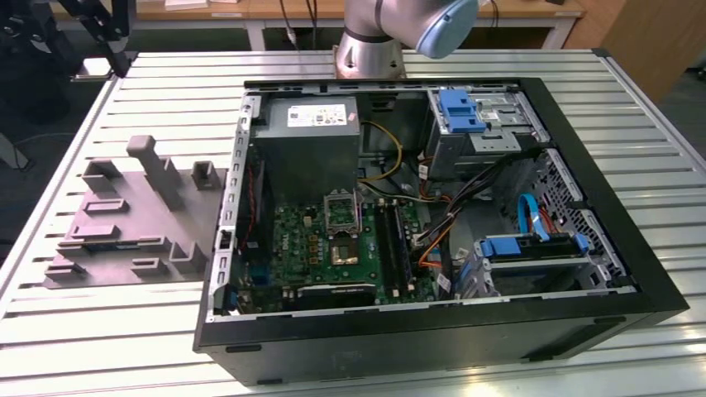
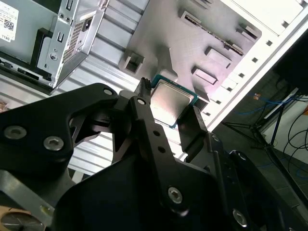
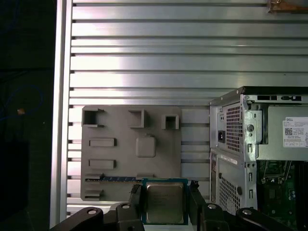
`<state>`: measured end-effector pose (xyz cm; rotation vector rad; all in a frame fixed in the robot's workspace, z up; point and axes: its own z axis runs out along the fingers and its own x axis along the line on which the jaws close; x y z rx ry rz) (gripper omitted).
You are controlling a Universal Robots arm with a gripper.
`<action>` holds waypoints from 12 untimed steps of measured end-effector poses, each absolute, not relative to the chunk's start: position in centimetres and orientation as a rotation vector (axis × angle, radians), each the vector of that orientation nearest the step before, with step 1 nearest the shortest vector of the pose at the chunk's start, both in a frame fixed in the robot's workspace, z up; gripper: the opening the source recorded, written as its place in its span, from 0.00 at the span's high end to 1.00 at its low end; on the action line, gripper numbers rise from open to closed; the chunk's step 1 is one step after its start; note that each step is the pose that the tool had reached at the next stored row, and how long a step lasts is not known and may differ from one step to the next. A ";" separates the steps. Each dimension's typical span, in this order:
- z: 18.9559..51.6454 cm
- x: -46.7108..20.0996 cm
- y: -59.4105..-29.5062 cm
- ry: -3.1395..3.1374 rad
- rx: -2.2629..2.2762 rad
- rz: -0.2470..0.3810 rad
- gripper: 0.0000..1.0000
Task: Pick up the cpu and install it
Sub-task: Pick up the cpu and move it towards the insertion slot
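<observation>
Silver-grey metal faces you in both wrist views: it is the top of the cpu [image 3: 164, 203], and your tool [image 2: 171, 105] is clenched on it. Two black fingers [image 2: 150, 122] press on opposite edges of the chip, so you see the whole square between them, with a thin green rim along its sides. You hold the cpu in the air, clear of the tray [image 3: 120, 161]. In the first wrist view it overlaps the tray's edge, close to the corner on the case side. In the second wrist view the tray's posts and pockets lie well behind the chip, and none of them touches it.

In the exterior view, the grey moulded tray lies flat on the slatted metal surface [image 1: 132, 339]. The open black case [image 1: 441, 339] stands just beside the tray, on the exterior view's right of it. Inside the case, along the wall nearest the tray, you see the grey power supply [image 1: 314, 141] and the green board [image 1: 309, 252]. The board carries a metal-framed socket [image 1: 342, 211]. The arm [image 1: 386, 33] rises from the surface beyond the case, well apart from the tray.
</observation>
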<state>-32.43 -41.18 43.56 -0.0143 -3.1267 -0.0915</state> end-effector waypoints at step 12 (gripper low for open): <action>43.6 -33.1 -41.2 -3.127 -0.014 -0.091 0.53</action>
